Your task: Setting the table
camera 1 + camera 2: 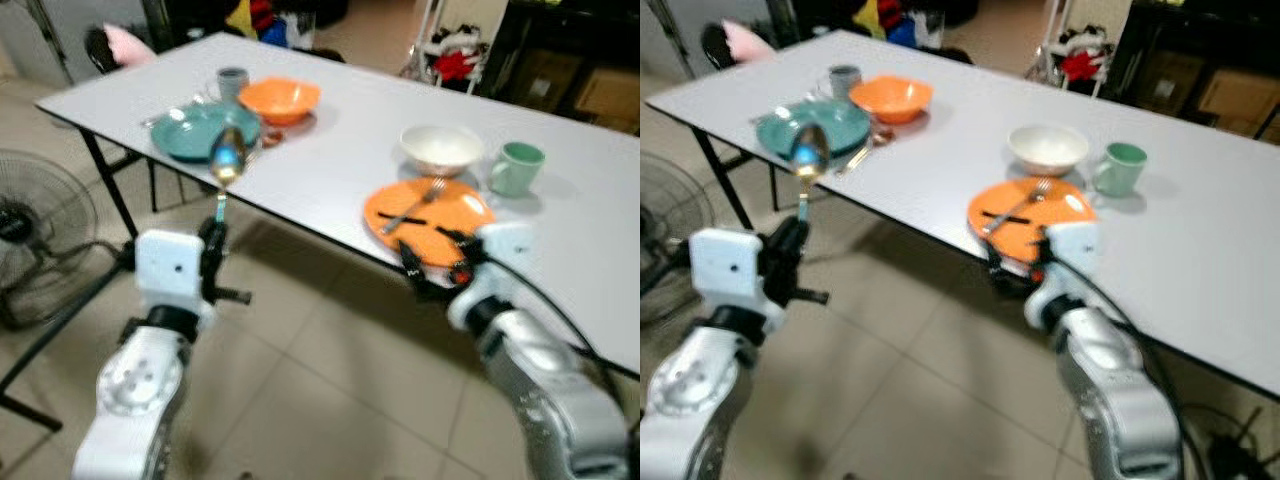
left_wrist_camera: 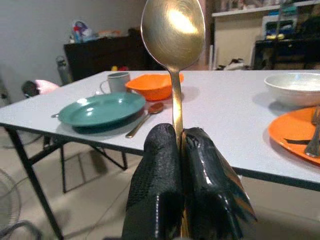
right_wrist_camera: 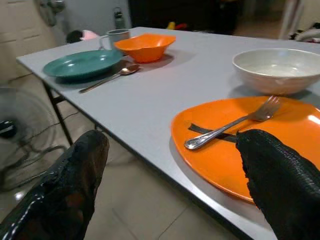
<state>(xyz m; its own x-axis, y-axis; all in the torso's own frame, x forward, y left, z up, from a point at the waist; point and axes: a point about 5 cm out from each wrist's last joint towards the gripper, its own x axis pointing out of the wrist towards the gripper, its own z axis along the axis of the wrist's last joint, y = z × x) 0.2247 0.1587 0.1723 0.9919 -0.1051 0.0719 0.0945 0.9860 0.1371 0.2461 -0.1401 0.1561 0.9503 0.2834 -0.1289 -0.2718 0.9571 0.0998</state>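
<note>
My left gripper (image 1: 216, 232) is shut on the handle of a gold spoon (image 2: 173, 30), held upright in front of the table's near edge, short of the teal plate (image 1: 200, 130). My right gripper (image 1: 432, 262) stands open at the table edge, just before the orange plate (image 1: 455, 215) that carries a fork (image 3: 227, 129). Beside the teal plate lies a second spoon (image 3: 107, 78), with an orange bowl (image 1: 280, 98) and a grey mug (image 1: 232, 82) behind it. A white bowl (image 1: 440, 148) and a green mug (image 1: 516, 167) stand behind the orange plate.
The long white table (image 1: 330, 150) runs from far left to near right on black folding legs. A fan (image 1: 40, 230) stands on the tiled floor at my left. Dark furniture and clutter line the room's far side.
</note>
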